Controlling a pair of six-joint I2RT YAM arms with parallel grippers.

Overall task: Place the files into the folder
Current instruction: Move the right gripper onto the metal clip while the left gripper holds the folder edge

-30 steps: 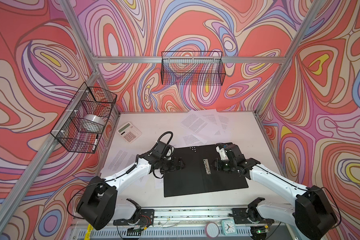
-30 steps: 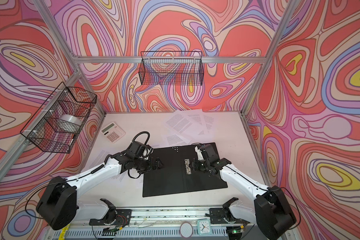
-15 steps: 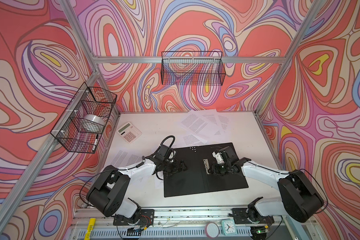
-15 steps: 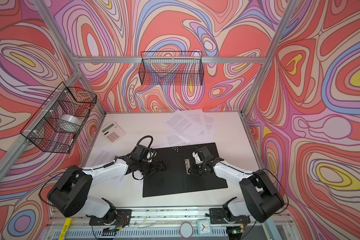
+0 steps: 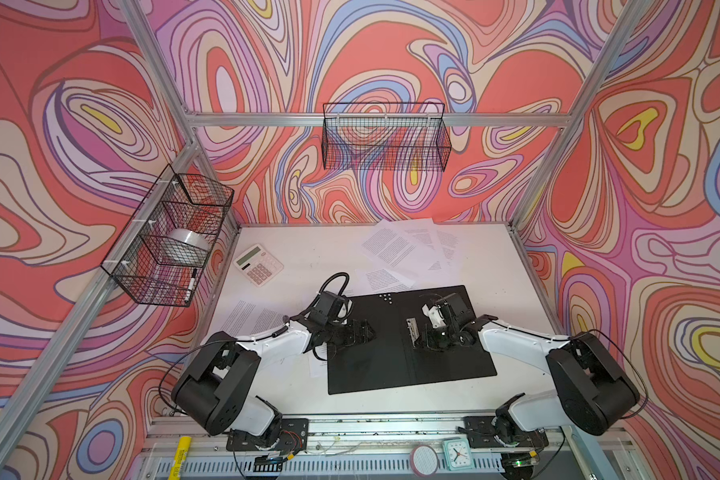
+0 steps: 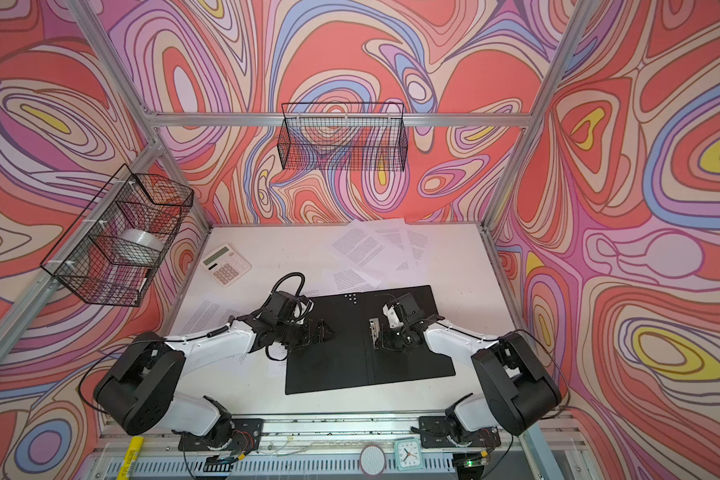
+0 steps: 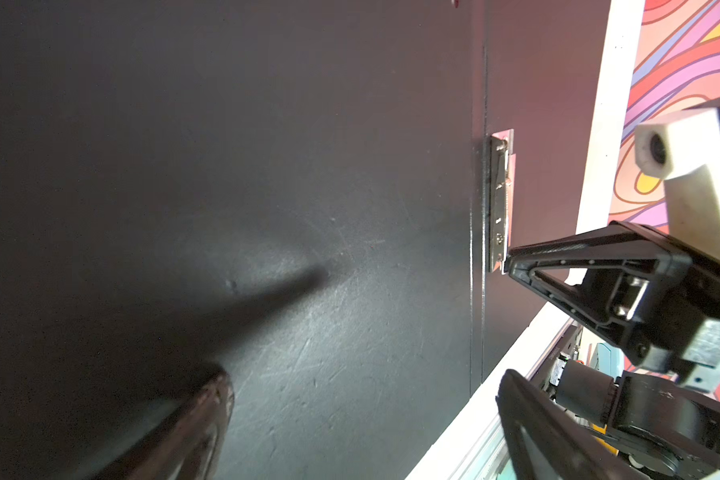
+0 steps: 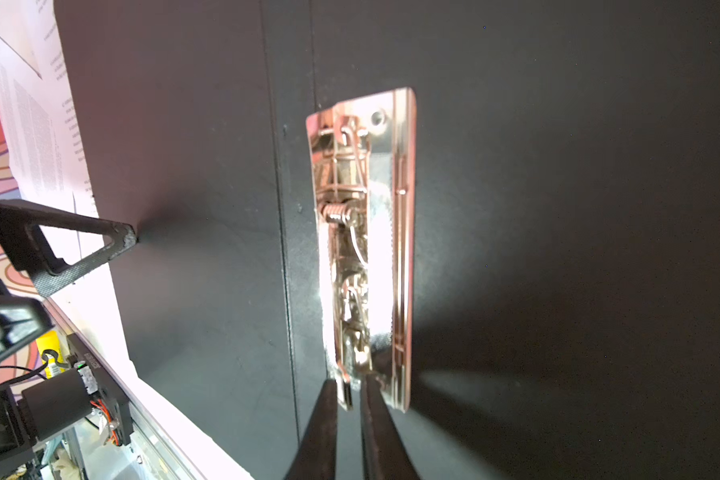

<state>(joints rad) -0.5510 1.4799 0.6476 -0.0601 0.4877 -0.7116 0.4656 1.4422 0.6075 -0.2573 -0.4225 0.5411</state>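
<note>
Now the white worktop is carrying everything, and the folder is lying wide open in the middle of it. Its black inside is facing up so paper can go in.

The files are not in it yet. Most of them are lying in a loose, overlapping pile just past the folder's far edge, with one sheet right at that edge. More paper is lying beside the folder's left edge, a bit of it tucked under.

The left end effector is hanging over the folder's left half with its jaws spread wide, holding nothing. One fingertip seems to be pressing on the black cover, probably to stop the folder from sliding.

The right end effector is reaching to the folder's spine, where the shiny metal clip is sitting. Its jaws are squeezing the little tab at the end of the clip. I think it is getting ready to lift the clip open, because the sheets need a gap to slide under.
</note>
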